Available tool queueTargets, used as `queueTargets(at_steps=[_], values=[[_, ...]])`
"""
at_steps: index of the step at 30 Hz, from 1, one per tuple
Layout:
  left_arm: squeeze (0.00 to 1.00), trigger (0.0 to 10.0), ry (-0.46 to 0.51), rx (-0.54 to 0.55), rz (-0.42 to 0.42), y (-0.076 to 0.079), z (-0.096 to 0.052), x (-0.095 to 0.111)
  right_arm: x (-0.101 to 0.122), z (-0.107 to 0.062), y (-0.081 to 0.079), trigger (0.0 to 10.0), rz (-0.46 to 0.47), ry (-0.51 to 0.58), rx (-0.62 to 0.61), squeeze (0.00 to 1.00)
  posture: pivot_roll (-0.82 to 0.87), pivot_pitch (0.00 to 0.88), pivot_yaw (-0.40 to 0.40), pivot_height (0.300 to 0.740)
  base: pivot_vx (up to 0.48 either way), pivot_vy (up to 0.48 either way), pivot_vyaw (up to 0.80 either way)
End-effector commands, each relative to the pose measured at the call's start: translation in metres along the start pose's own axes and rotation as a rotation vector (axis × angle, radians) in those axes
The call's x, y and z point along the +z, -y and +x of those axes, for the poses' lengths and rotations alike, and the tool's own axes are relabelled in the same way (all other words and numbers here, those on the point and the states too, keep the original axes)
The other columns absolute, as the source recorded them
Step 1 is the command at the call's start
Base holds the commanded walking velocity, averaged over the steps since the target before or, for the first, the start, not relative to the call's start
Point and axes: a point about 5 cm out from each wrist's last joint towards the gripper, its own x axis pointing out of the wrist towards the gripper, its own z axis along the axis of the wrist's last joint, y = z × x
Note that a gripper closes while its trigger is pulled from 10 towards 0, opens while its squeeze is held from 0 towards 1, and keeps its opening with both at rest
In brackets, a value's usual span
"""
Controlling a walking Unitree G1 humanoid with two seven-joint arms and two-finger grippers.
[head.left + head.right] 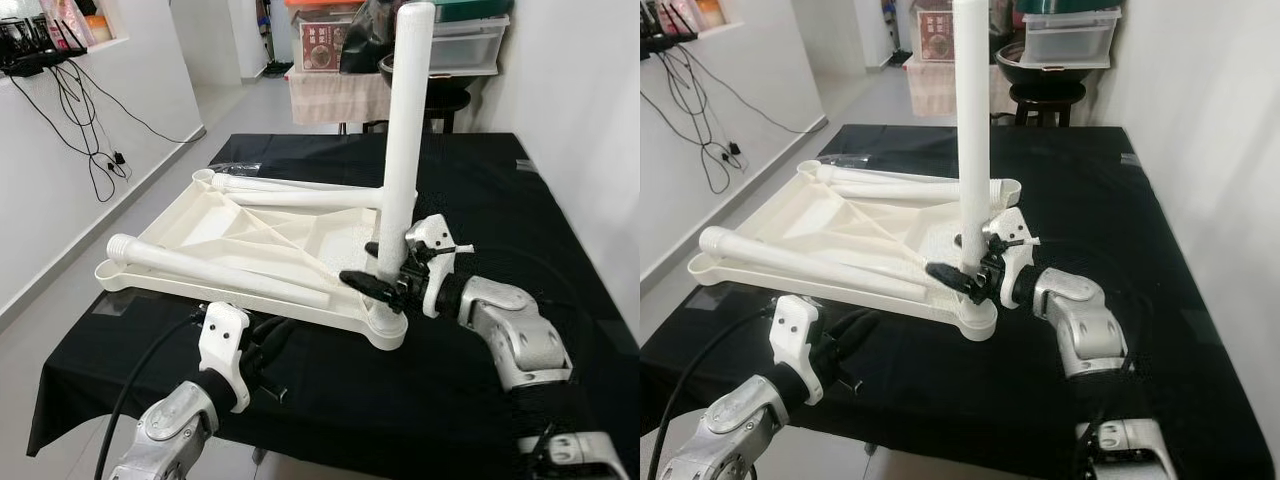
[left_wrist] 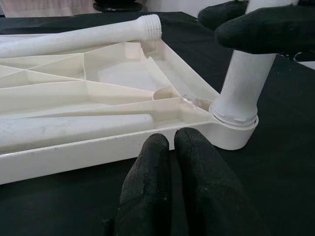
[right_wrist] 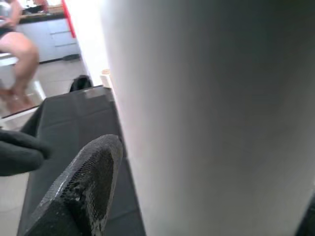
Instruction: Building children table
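White plastic leg (image 1: 405, 130) stands upright in the near right corner socket of the tabletop (image 1: 215, 225), grasped by the right gripper (image 1: 385, 275). Left gripper (image 2: 172, 162), clenched, waits nearby. Next probably twisting it tight.

The upright leg (image 1: 972, 120) runs off the frame at 12 o'clock in the right eye view, top end unseen. Right gripper (image 1: 385, 272) fingers wrap the leg; the far contact is hidden behind it. Right wrist view: leg surface blurred.
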Motion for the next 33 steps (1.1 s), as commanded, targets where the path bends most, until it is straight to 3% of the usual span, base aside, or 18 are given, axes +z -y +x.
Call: queueTargets(at_steps=[1, 5, 6, 17, 19, 21, 22, 23, 24, 25, 26, 27, 30, 31, 33], values=[[0.00, 10.0, 0.004, -0.009, -0.010, 0.000, 0.002, -0.002, 0.006, 0.013, -0.001, 10.0, -0.015, 0.011, 0.042, 0.00, 0.00, 0.000, 0.033, 0.740, 0.000, 0.000, 0.00], [0.00, 10.0, 0.003, -0.009, -0.013, 0.000, 0.002, -0.002, 0.008, 0.016, 0.003, 10.0, -0.002, 0.022, 0.051, 0.00, 0.00, 0.000, 0.033, 0.740, 0.000, 0.000, 0.00], [0.00, 10.0, 0.003, -0.010, -0.016, 0.000, 0.002, -0.002, 0.008, 0.016, 0.005, 0.0, -0.002, 0.027, 0.062, 0.00, 0.00, 0.000, 0.033, 0.740, 0.000, 0.000, 0.00], [0.00, 10.0, 0.007, -0.009, -0.035, 0.000, 0.004, -0.004, 0.002, 0.013, 0.010, 0.0, -0.031, -0.001, 0.091, 0.00, -0.02, 0.000, 0.037, 0.740, 0.000, 0.000, 0.00], [0.00, 10.0, 0.010, -0.005, -0.040, -0.001, 0.005, -0.004, -0.001, 0.012, 0.011, 0.0, -0.033, -0.006, 0.026, 0.00, -0.02, 0.000, 0.037, 0.740, 0.000, 0.000, 0.00], [0.00, 10.0, 0.015, 0.006, -0.047, -0.003, 0.005, -0.004, -0.008, 0.009, 0.009, 0.0, -0.028, -0.020, -0.123, 0.00, -0.02, 0.000, 0.022, 0.740, 0.000, 0.000, 0.00], [0.00, 10.0, 0.015, 0.006, -0.047, -0.003, 0.005, -0.004, -0.008, 0.009, 0.009, 0.0, -0.028, -0.020, -0.123, 0.00, -0.02, 0.000, 0.022, 0.740, 0.000, 0.000, 0.00], [0.00, 10.0, 0.020, 0.018, -0.049, -0.005, 0.004, -0.004, -0.015, 0.009, 0.007, 0.0, 0.070, 0.049, -0.545, 0.00, -0.03, 0.000, 0.016, 0.740, 0.000, 0.000, 0.00], [0.00, 10.0, 0.028, 0.031, -0.053, -0.007, 0.004, -0.003, -0.035, 0.016, -0.026, 0.0, 0.157, 0.027, -0.623, 0.00, -0.03, 0.000, 0.021, 0.740, 0.000, 0.000, 0.00], [0.00, 10.0, 0.032, 0.039, -0.055, -0.008, 0.005, -0.002, -0.046, 0.017, -0.049, 0.0, 0.170, -0.022, -0.686, 0.00, -0.03, 0.000, 0.032, 0.740, 0.000, 0.000, 0.00], [0.00, 10.0, 0.032, 0.039, -0.055, -0.008, 0.005, -0.002, -0.046, 0.017, -0.049, 0.0, 0.170, -0.022, -0.686, 0.00, -0.03, 0.000, 0.032, 0.740, 0.000, 0.000, 0.00], [0.00, 10.0, 0.033, 0.043, -0.056, -0.009, 0.005, -0.002, -0.052, 0.019, -0.064, 0.0, 0.164, -0.049, -0.688, 0.00, -0.03, 0.000, 0.034, 0.740, 0.000, 0.000, 0.00], [0.00, 10.0, 0.032, 0.047, -0.053, -0.010, 0.005, -0.003, -0.051, 0.023, -0.060, 0.0, 0.157, -0.044, -0.640, 0.00, -0.05, 0.000, 0.041, 0.740, 0.000, 0.000, 0.00], [0.00, 10.0, 0.033, 0.051, -0.060, -0.011, 0.006, -0.004, -0.046, 0.023, -0.047, 0.0, 0.111, -0.036, -0.654, 0.00, -0.03, 0.000, 0.027, 0.740, 0.000, 0.000, 0.00], [0.00, 10.0, 0.031, 0.050, -0.064, -0.012, 0.007, -0.004, -0.043, 0.030, -0.033, 0.0, 0.106, -0.026, -0.648, 0.00, -0.03, 0.000, 0.031, 0.740, 0.000, 0.000, 0.00]])
